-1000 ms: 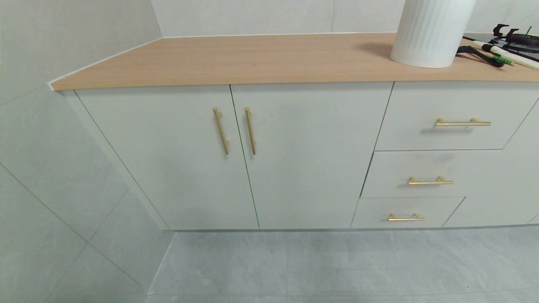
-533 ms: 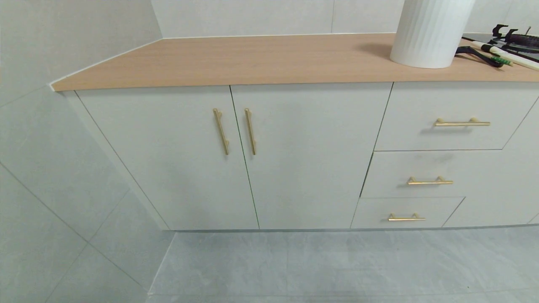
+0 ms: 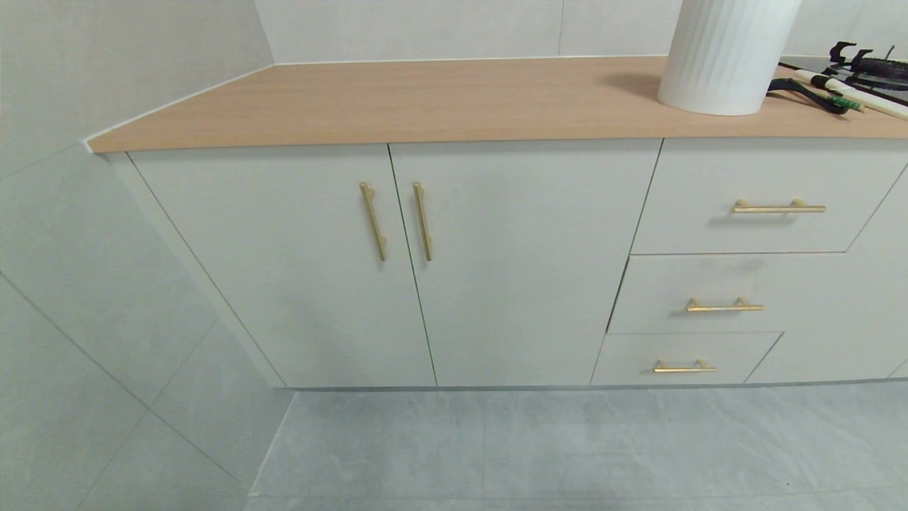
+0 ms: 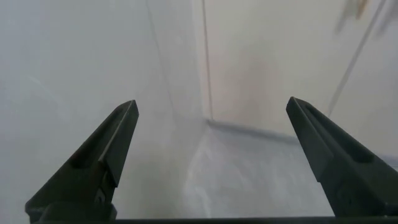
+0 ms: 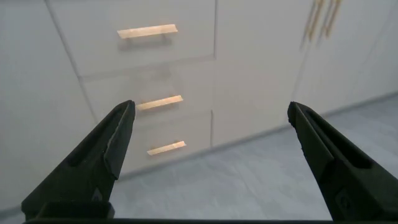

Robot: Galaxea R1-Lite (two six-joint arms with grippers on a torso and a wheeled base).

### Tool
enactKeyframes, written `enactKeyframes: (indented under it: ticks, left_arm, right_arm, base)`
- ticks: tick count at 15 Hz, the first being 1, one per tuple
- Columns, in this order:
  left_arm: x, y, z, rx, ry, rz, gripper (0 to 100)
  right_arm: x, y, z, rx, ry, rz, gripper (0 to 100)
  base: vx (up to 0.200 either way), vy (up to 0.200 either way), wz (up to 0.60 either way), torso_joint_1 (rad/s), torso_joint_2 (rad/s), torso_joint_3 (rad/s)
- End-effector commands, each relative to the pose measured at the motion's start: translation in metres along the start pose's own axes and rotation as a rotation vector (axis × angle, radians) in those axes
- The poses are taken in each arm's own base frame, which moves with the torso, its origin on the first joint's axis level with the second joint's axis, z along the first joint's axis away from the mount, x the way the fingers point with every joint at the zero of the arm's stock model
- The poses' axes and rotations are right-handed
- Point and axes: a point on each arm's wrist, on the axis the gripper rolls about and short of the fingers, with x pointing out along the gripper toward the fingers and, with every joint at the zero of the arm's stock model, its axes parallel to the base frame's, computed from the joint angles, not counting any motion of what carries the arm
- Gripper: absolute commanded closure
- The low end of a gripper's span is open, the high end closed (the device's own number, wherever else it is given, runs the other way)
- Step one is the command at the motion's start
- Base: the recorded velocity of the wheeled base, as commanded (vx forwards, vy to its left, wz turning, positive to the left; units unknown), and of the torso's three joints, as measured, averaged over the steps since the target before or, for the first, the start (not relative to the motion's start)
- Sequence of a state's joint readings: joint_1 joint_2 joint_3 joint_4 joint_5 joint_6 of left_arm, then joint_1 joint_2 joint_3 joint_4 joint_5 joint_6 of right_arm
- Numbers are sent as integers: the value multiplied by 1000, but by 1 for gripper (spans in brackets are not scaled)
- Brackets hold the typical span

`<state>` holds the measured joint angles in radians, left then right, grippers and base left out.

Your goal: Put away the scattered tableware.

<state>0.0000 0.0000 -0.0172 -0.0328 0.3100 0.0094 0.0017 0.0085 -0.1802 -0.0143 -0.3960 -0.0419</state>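
Note:
Scattered utensils (image 3: 844, 89) with black, white and green handles lie on the wooden countertop (image 3: 425, 99) at the far right, beside a tall white ribbed container (image 3: 723, 57). In the left wrist view my left gripper (image 4: 211, 130) is open with nothing between its fingers, facing the floor by the cabinet's corner. In the right wrist view my right gripper (image 5: 208, 130) is open and holds nothing, facing the drawer fronts (image 5: 146, 31) low down.
A white cabinet stands below the counter, with two doors and gold handles (image 3: 397, 220) and three drawers (image 3: 773, 206) to their right. A tiled wall (image 3: 85, 213) closes the left side. Grey floor tiles (image 3: 532, 447) lie open in front.

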Motion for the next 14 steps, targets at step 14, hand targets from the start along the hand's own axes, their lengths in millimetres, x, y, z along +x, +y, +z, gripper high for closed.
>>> enactKeyframes:
  ticks: [14]
  left_arm:
    - [0, -8, -8, 47, 40, -330, 0]
  right_arm:
    - [5, 14, -52, -39, 167, 394, 0]
  base:
    - [0, 0, 0, 0, 0, 0]
